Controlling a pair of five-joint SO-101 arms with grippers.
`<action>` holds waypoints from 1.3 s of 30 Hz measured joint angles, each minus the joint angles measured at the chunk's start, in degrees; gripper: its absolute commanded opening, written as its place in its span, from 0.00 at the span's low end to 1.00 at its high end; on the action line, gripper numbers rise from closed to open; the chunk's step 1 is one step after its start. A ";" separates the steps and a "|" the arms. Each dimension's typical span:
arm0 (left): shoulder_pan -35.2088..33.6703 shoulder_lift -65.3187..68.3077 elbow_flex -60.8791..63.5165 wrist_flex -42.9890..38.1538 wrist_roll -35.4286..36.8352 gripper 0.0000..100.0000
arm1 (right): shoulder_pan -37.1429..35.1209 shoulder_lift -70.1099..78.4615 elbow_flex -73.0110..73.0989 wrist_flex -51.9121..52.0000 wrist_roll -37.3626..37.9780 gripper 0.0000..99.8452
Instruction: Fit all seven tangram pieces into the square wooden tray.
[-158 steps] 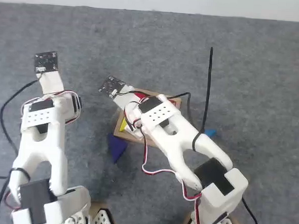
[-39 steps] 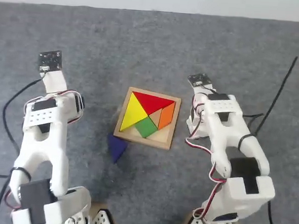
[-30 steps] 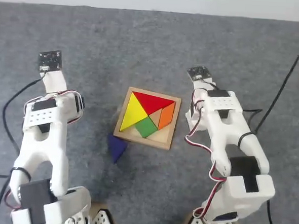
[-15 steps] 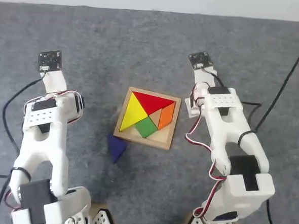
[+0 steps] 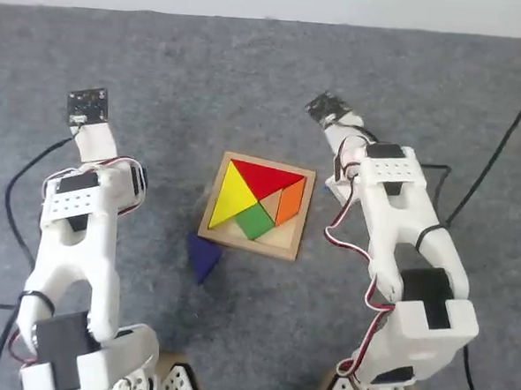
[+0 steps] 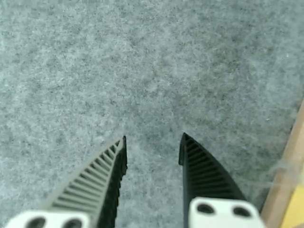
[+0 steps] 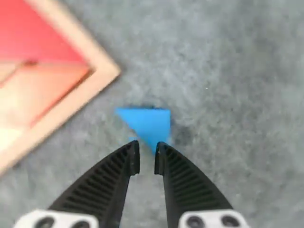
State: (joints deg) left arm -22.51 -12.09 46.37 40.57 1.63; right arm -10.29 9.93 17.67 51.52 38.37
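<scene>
Swung off the tray (image 5: 248,246) and out to its right side over the last five seconds: right arm (image 5: 392,212), with the wrist turned nearly in place beside the tray's right corner in the last second. Left arm (image 5: 73,228) unmoved, well left of the tray.

Left gripper (image 6: 153,140): parted by a moderate gap, holding nothing, touching nothing. Tips over bare grey carpet (image 6: 142,57), with the tray's wooden edge close by.

Dark blue piece (image 5: 204,255): flat on the carpet, just off the tray's lower left edge, outside it.

Seated inside the tray: red triangle (image 5: 266,178), yellow triangle (image 5: 229,202), green piece (image 5: 255,219), orange piece (image 5: 288,201). Bare wood showing along the inner lower right side.

Right gripper (image 7: 146,156): almost closed, only a narrow slit between the fingers, gripping nothing.

Light blue triangle (image 7: 147,122): flat on the carpet just outside the tray's right corner, apart from the frame. Nearest corner of it reaching to the slit between the fingertips; cannot tell whether touching them.
</scene>
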 measured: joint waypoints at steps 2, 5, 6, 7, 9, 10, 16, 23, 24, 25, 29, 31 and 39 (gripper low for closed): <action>0.00 0.00 0.00 0.00 0.00 0.18 | -0.18 0.00 -1.32 1.23 5.63 0.28; 0.00 0.00 0.00 0.00 0.00 0.18 | -0.35 0.00 -2.02 1.58 10.20 0.37; 0.00 0.00 0.00 0.00 0.00 0.18 | -0.44 0.00 -2.02 1.67 11.52 0.37; 0.00 0.00 0.00 0.00 0.00 0.18 | -0.70 0.53 -2.02 1.67 12.57 0.36; 0.00 0.00 0.00 0.00 0.00 0.18 | -1.32 2.90 -2.81 1.67 14.24 0.34; 0.00 0.00 0.00 0.00 0.00 0.18 | -1.32 4.40 -3.25 1.67 14.77 0.33; 1.32 0.00 0.00 0.00 0.00 0.18 | -0.88 13.45 -8.53 1.67 15.38 0.31; 2.46 0.00 0.00 0.00 0.00 0.18 | -1.05 15.03 -10.37 1.76 15.47 0.22; 2.55 0.00 0.00 0.00 0.00 0.18 | -1.14 15.03 -10.37 1.93 15.47 0.17; 2.55 0.00 0.00 0.00 0.00 0.18 | -1.14 15.03 -10.55 2.64 15.47 0.13; 2.46 0.00 0.00 0.00 0.00 0.18 | -1.14 15.12 -11.43 4.75 15.38 0.06; 2.46 0.00 0.00 0.00 0.00 0.18 | -1.14 15.12 -11.87 5.10 15.38 0.07; 2.46 0.00 0.00 0.00 0.00 0.18 | -1.05 13.98 -11.96 7.47 9.05 0.07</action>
State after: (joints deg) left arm -20.04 -12.09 46.37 40.57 1.63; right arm -11.34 23.91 5.71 58.99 47.43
